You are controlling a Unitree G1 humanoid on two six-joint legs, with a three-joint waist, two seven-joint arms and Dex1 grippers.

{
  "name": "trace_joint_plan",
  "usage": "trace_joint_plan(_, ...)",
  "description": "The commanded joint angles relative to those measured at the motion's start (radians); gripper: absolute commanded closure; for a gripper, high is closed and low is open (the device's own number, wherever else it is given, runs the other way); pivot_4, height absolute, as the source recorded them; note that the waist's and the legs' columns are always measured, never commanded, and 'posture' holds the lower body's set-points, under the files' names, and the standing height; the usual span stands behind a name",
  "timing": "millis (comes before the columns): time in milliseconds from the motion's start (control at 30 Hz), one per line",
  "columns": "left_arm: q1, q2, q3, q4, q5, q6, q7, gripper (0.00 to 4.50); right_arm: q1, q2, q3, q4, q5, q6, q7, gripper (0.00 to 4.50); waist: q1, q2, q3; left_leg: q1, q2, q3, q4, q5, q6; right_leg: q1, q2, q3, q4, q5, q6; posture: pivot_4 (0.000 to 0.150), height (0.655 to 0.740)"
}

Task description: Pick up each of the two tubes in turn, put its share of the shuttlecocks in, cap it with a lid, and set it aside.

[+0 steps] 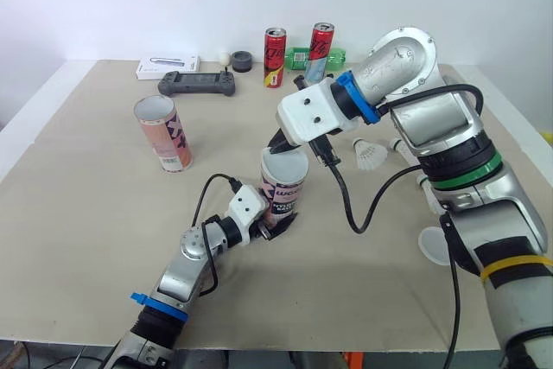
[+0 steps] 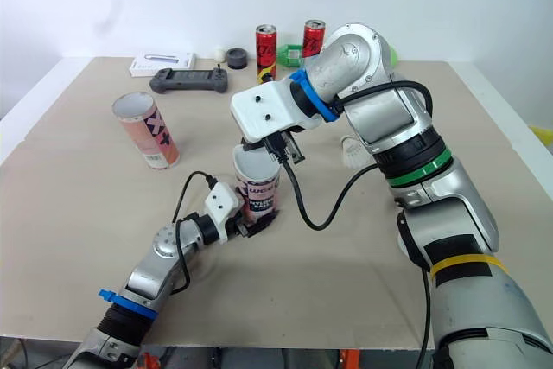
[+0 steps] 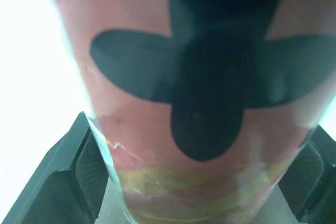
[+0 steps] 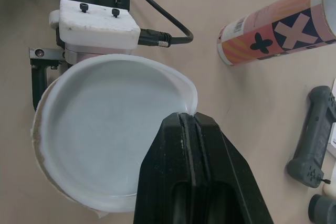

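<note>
Black fingers of the right gripper (image 4: 189,120) are pinched closed on the rim of a white lid (image 4: 105,129). That lid lies over the mouth of the held tube (image 1: 283,186), its edge curling up at the pinch. The held tube stands upright near the table's (image 1: 86,213) middle. The left gripper (image 1: 275,224) is clamped around its base, 1 finger (image 3: 68,171) on each side. The second tube (image 1: 163,133) stands open-topped, tilted a little, well apart to the robot's left. 1 shuttlecock (image 1: 371,155) lies just left of the right arm, and a spare lid (image 1: 435,245) sits nearer the front right. A grey controller (image 1: 197,84) and 2 red cans (image 1: 274,57) sit along the far edge.
</note>
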Motion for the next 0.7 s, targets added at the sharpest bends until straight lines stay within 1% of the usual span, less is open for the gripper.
trace_joint_plan(33, 0.018, -0.002, -0.019, 0.04, 0.016, 0.035, 0.006, 0.52, 0.033, -0.013, 0.05, -0.017, 0.001, 0.002, 0.067, 4.45, 0.0, 0.0, 0.0, 0.0, 0.0, 0.0, 0.0, 0.0, 0.0, 0.0, 0.0, 0.0, 0.0, 0.0, 0.0, 0.15, 0.74)
trace_joint_plan(400, 0.019, -0.003, -0.019, 0.038, 0.017, 0.034, 0.005, 0.52, 0.043, -0.008, 0.058, -0.004, -0.003, -0.017, 0.063, 4.45, 0.001, 0.0, 0.0, 0.0, 0.0, 0.0, 0.0, 0.0, -0.001, 0.001, 0.0, 0.0, 0.0, -0.001, 0.0, 0.15, 0.74)
trace_joint_plan(700, 0.018, -0.003, -0.017, 0.04, 0.017, 0.034, 0.003, 0.52, -0.06, 0.024, -0.031, 0.014, 0.046, 0.006, 0.035, 4.45, 0.001, 0.0, 0.0, 0.0, 0.0, 0.0, 0.0, 0.0, -0.001, 0.0, -0.001, 0.0, 0.0, -0.001, 0.0, 0.15, 0.74)
